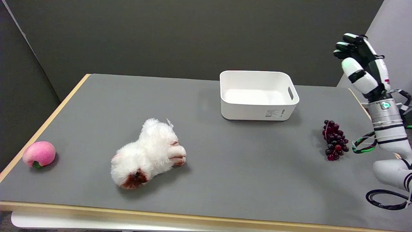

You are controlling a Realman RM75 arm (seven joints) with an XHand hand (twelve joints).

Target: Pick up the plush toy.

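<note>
Four things on the grey table (225,167): peach, toy, bin, grapes, taken from left to right.
Far left: a pink peach (39,154) sits near the table's left edge, well apart from everything else.
Plush toy: the white plush toy (149,154) lies on its side on the mat, left of centre and toward the near edge, brown-patched face pointing at the front, paws to the right (nothing touches it).
Centre back: a white bin (257,95) stands upright and looks to hold nothing, farther back than the toy.
Right: a bunch of dark grapes (335,140) lies near the right edge, just beside the arm's forearm.
Right hand: the right hand (362,66) is raised in the air at the far right, above table level, fingers gently bent and apart, holding nothing.
Step in hand: by my judgement the reach has not begun; the toy is untouched.
Next move: the hand must travel far left and down, fingers spread over the toy's soft body.
In the way: the grapes sit close under the likely path; the bin lies behind it.
</note>
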